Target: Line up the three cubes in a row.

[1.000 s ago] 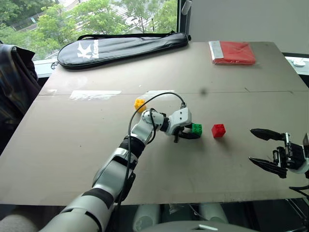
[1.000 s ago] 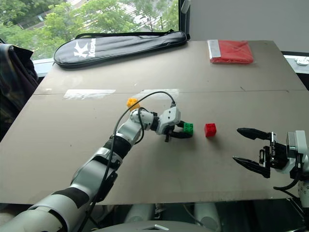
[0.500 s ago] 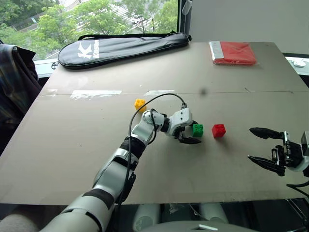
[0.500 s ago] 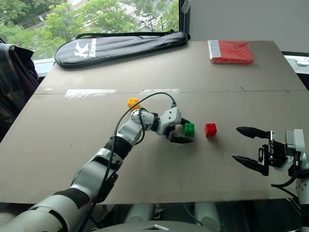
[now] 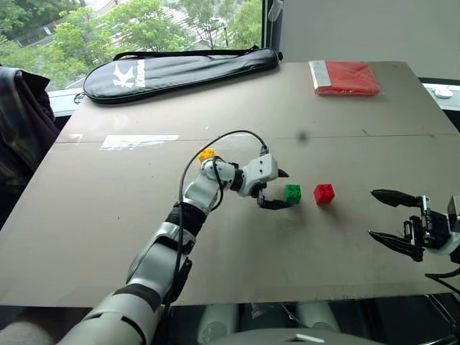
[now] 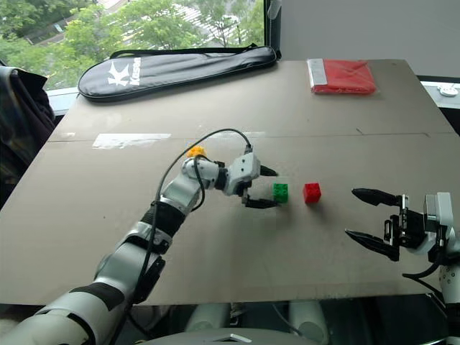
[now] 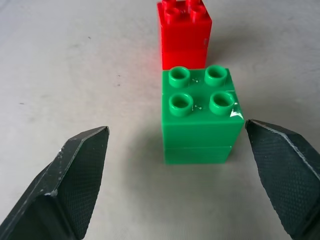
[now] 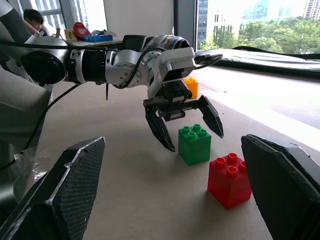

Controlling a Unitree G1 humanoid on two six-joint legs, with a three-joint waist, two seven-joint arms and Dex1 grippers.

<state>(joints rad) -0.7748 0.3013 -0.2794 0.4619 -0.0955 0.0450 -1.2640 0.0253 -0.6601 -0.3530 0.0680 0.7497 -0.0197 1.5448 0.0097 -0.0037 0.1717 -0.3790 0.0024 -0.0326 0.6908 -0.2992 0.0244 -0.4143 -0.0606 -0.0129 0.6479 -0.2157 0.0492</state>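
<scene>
The green cube (image 5: 292,193) stands on the table just left of the red cube (image 5: 324,194), a small gap between them. Further back and to the left, the yellow cube (image 5: 207,154) is partly hidden behind my left arm. My left gripper (image 5: 281,189) hangs open a little above the table, right beside the green cube's left side, holding nothing. In the left wrist view the green cube (image 7: 200,115) sits ahead between the spread fingers (image 7: 82,170), with the red cube (image 7: 184,35) behind it. My right gripper (image 5: 374,213) is open and empty, well right of the red cube.
A black racket bag (image 5: 180,68) lies along the far left edge of the table (image 5: 108,237). A flat red packet (image 5: 346,77) lies at the far right corner. A dark jacket (image 5: 21,122) hangs beside the table's left side.
My left gripper has opened off the green cube, risen a little and drawn back to the left. The green cube stays on the table. The right arm has not moved.
</scene>
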